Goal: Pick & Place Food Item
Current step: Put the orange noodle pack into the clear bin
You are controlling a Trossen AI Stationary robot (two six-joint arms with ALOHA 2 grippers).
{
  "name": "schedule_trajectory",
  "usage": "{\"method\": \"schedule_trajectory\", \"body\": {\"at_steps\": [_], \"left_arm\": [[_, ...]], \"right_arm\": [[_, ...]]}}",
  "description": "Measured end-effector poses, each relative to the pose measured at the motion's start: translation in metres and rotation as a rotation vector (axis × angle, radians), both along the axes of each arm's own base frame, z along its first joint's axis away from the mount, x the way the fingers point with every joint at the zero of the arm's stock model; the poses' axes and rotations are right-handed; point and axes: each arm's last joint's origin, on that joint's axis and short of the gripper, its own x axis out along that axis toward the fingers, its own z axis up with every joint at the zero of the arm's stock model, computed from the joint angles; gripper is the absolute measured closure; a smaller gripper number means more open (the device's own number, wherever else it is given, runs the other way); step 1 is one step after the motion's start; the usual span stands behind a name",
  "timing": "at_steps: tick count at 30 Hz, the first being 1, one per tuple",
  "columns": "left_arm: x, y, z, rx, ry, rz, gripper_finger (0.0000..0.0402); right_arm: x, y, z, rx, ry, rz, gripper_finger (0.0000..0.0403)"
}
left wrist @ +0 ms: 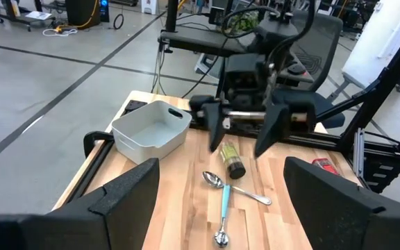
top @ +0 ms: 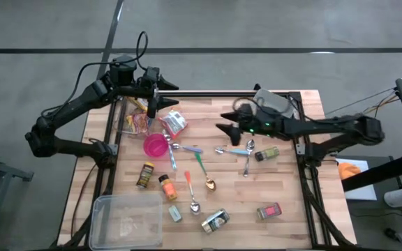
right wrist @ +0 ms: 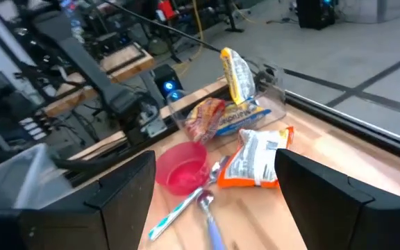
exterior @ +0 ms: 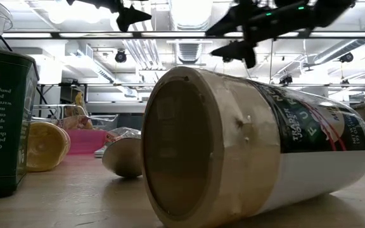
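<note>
Low view shows the pink cup (top: 155, 146); overhead, both hands, left (top: 151, 102) and right (top: 227, 123), gape empty.

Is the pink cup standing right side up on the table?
Yes, in the right wrist view the pink cup stands upright, its open mouth facing up beside the snack bag.

On the wooden worktop (top: 285, 230) lie six metal spoons: two with blue handles, one with a purple handle, one with a green handle (top: 202, 167), one with an orange handle (top: 190, 189) and one all silver (top: 248, 157). There are five small spice jars, among them an orange-capped one (top: 167, 187) and a pink-labelled one (top: 269, 210). One pink plastic cup (top: 155, 146), two clear plastic bins (top: 126, 220) and one white-and-orange snack packet (top: 174, 123) complete the count.
</note>
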Motion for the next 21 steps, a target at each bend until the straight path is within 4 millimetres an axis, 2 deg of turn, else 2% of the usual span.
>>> {"method": "schedule_trajectory", "body": {"at_steps": [3, 9, 15, 21], "left_arm": [[0.000, 0.000, 0.000, 0.001, 0.001, 0.003, 0.0090], [0.000, 0.000, 0.000, 0.001, 0.001, 0.003, 0.0090], [0.000, 0.000, 0.000, 0.001, 0.001, 0.003, 0.0090], [0.000, 0.000, -0.006, -0.010, 0.017, 0.003, 0.0090]], "right_arm": [[-0.022, 0.007, -0.001, -0.054, -0.014, 0.016, 0.0113], [-0.061, 0.019, -0.006, -0.379, 0.003, 0.081, 0.0113], [-0.092, 0.028, -0.018, -0.398, -0.054, 0.103, 0.0113], [-0.118, 0.031, -0.042, -0.419, -0.078, 0.101, 0.0113]]}}
